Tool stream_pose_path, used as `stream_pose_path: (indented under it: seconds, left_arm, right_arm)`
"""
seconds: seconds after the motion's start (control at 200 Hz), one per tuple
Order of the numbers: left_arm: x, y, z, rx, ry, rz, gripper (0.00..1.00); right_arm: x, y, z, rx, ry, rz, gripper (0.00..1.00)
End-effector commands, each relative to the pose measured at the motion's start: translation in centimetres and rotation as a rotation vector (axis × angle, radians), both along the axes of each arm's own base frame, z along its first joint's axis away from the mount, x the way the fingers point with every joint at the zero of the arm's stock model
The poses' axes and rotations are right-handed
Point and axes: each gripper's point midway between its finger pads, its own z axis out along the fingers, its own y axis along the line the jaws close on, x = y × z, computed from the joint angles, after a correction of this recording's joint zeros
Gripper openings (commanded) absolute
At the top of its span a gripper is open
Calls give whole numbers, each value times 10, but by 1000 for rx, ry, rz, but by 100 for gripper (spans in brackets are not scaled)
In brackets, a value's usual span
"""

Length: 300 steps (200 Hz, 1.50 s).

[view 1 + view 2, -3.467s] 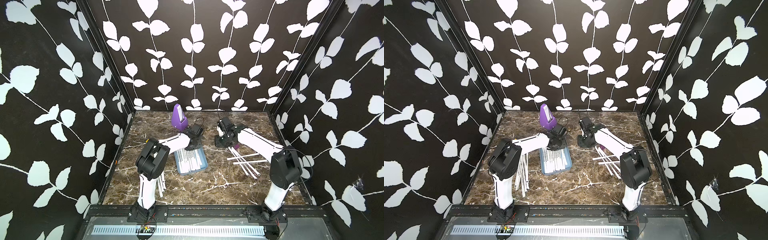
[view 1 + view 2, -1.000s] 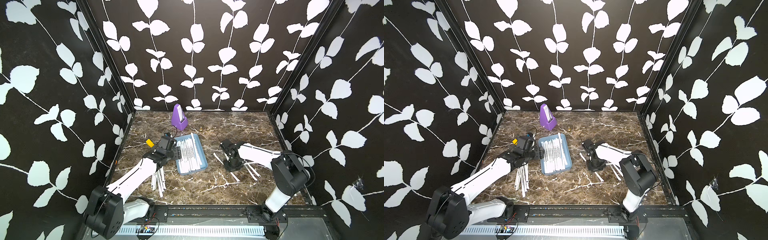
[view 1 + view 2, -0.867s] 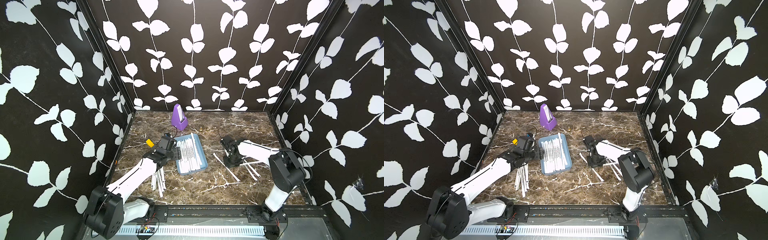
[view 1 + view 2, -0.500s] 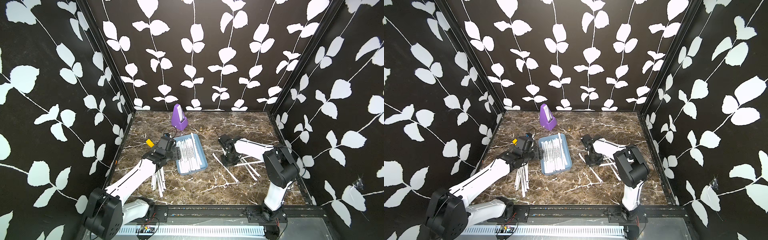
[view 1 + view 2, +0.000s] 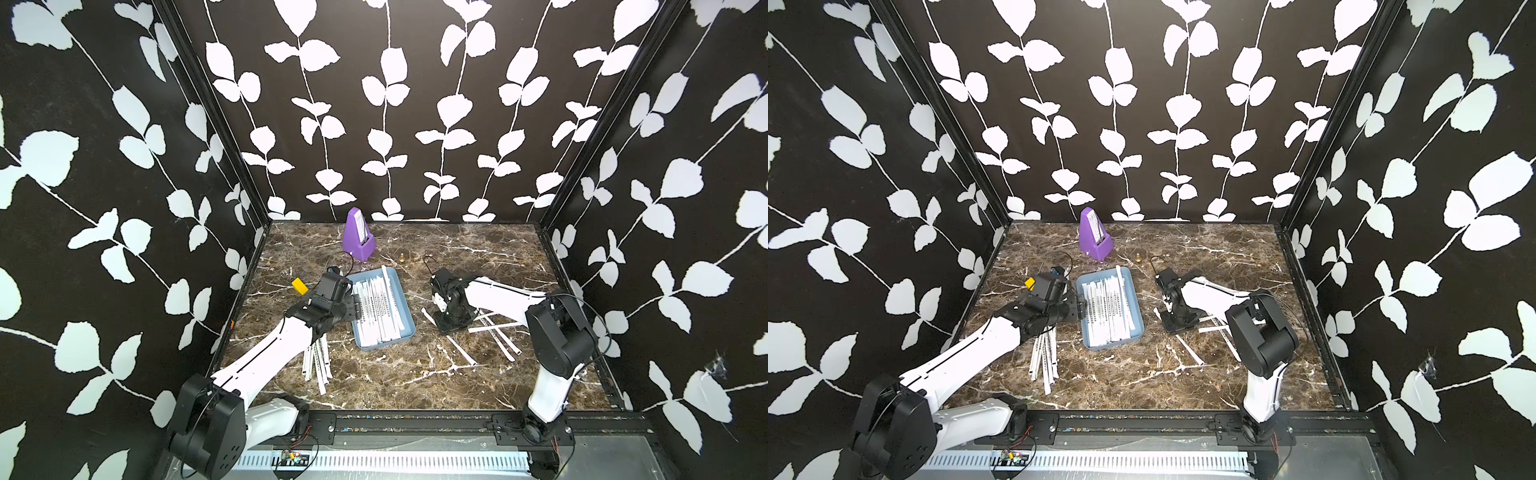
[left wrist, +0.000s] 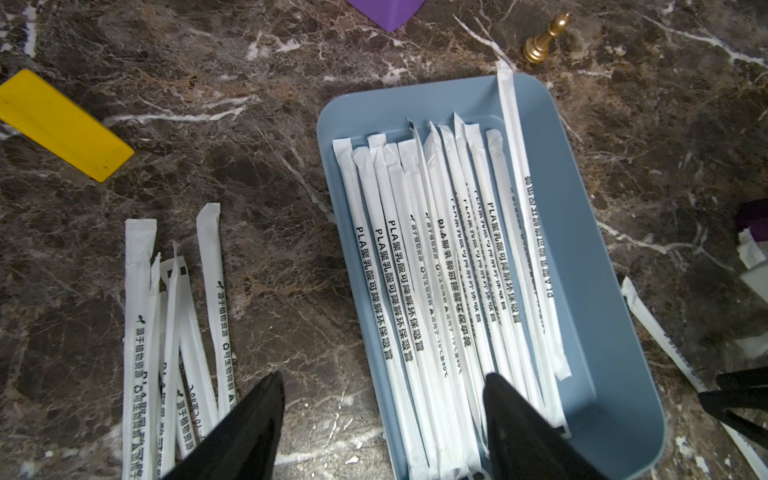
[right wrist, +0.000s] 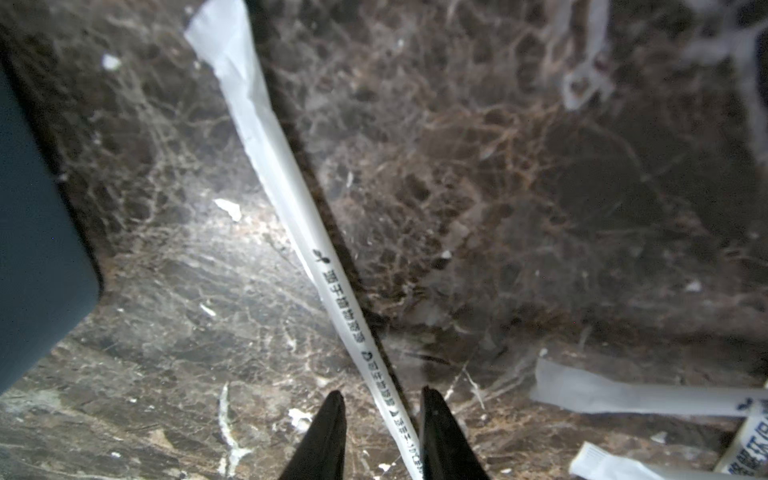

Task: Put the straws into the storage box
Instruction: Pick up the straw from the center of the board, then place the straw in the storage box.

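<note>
The storage box [image 5: 409, 318] is sitting near the middle of the desk [image 5: 386, 386]. A row of straws [image 6: 436, 270] is lying lengthwise inside it, covering most of its floor. One straw [image 6: 509, 124] is resting with its end over the box's far rim.

On the left arm's side of the box, a loose bundle of straws [image 5: 318, 361] is lying on the desk just beside it. The left arm is covering the bundle's far ends in both top views. The left pincer [image 6: 382, 376] is hovering at the box's rim on that side, its jaws standing wide apart with nothing between them. One finger is hanging above the bare desk next to the bundle, the other above the straws in the box.

On the box's other side, more straws [image 5: 492, 330] are lying crossed on the desk, partly hidden beneath the right arm. The right pincer [image 7: 381, 392] is pointing down at the desk there, its jaws narrowly parted and straddling a single straw [image 7: 291, 199] near the box. A gap is showing on one side, though blur is making it hard to say whether the other finger is touching the wrapper.

Beyond the box, a purple metronome [image 5: 358, 237] and a small gold pawn [image 6: 542, 39] are standing. A yellow block [image 5: 300, 286] is lying off the box's far corner on the left arm's side.
</note>
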Motion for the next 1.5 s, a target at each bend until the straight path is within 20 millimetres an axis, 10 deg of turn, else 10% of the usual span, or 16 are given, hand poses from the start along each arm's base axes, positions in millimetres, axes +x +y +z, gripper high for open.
stream_pose_path:
  seconds: [0.0, 0.26, 0.515, 0.805, 1.215, 1.495]
  left_arm:
    - [-1, 1, 0, 4, 10, 1, 77]
    - [-4, 13, -5, 27, 36, 53, 76]
    - [-10, 14, -32, -6, 135, 118, 69]
    - [-6, 3, -43, -27, 158, 78, 68]
    - [-6, -1, -49, -40, 165, 63, 68]
    - [-4, 1, -43, -30, 149, 60, 68]
  right_arm:
    - [-1, -2, -8, -35, 11, 36, 23]
    - [12, 19, 37, 19, -105, 63, 0]
    - [61, 108, 120, 266, -282, -61, 0]
    - [112, 168, 92, 255, -303, -90, 0]
    - [101, 152, 29, 66, -182, -37, 1]
    - [113, 154, 61, 85, -248, -63, 19]
